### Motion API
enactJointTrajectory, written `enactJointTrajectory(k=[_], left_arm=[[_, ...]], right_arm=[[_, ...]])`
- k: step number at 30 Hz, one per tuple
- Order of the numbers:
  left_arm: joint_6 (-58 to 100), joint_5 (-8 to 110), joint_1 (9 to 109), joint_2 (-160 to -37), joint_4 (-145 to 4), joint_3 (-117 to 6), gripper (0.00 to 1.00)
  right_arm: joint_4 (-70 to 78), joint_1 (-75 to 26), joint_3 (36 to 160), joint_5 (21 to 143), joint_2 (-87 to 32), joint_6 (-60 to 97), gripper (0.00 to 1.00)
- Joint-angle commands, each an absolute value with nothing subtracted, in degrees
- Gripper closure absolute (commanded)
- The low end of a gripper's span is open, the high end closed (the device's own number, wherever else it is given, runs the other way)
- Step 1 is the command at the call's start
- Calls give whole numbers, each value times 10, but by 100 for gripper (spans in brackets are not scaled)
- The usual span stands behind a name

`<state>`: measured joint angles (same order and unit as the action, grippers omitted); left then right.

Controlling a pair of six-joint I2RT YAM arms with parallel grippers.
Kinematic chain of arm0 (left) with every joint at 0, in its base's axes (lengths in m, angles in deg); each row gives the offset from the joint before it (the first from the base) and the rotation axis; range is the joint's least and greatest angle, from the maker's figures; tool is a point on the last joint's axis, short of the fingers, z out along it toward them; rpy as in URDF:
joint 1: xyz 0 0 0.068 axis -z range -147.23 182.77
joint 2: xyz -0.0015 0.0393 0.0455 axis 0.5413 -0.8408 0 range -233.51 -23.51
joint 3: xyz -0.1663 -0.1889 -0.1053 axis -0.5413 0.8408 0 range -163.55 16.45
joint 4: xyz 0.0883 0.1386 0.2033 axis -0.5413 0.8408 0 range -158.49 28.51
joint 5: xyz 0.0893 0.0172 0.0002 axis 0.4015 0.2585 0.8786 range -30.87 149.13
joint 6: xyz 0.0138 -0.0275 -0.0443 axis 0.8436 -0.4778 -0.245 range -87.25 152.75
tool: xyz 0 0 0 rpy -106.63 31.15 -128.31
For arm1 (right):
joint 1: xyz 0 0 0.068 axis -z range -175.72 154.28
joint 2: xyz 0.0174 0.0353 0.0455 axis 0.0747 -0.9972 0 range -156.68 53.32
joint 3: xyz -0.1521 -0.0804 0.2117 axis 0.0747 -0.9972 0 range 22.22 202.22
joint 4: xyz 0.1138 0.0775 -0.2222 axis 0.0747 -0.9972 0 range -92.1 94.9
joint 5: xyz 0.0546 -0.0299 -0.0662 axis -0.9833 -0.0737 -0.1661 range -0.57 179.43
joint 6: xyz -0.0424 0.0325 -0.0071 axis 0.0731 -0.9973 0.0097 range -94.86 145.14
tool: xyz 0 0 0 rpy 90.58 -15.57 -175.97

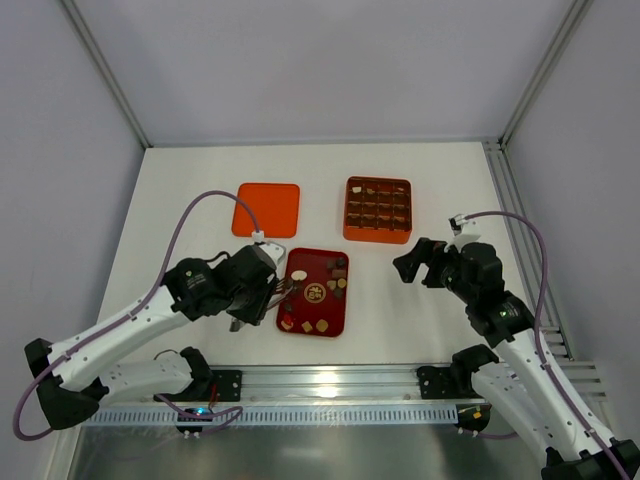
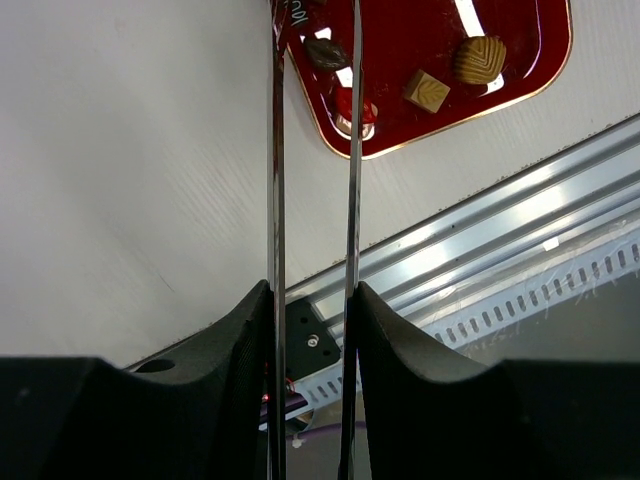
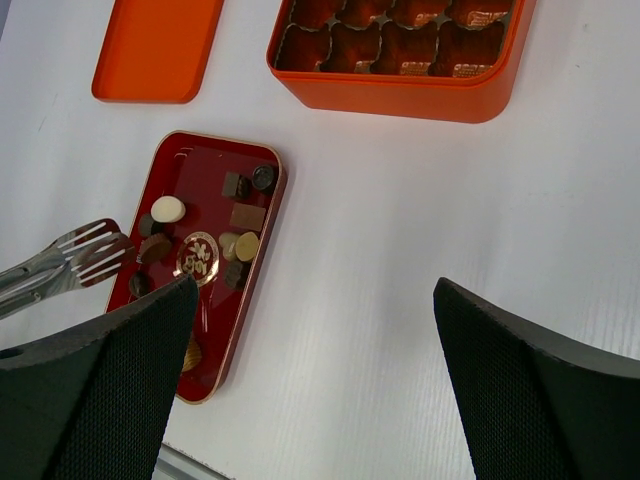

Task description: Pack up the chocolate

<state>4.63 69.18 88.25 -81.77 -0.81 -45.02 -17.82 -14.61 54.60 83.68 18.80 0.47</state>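
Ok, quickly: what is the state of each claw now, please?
Left claw: closed on the metal tongs.
Right claw: wide open, holding nothing.

White table (image 1: pixel 200 200) with a dark red rectangular tray (image 1: pixel 315 257) near the front. Behind it, an orange square box (image 1: pixel 378 237) with a grid of cells, and apart to its left a flat orange lid (image 1: pixel 267 209). Fork-tipped metal tongs (image 3: pixel 70 258) reach over the tray's left edge.

Bright overhead light, glare on red tray (image 2: pixel 400 40), right tool (image 3: pixel 315 300) dark.
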Motion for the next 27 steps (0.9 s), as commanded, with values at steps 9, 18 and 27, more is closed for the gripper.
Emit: enactJointTrajectory(k=[9, 18, 27], left_arm=[[47, 707, 890, -836, -17, -460, 62], [52, 713, 891, -862, -23, -467, 62], [62, 707, 891, -885, -40, -474, 62]], right_arm=[[-150, -145, 541, 829, 189, -6, 0], [-154, -146, 541, 828, 195, -4, 0], [-159, -145, 540, 832, 203, -3, 0]])
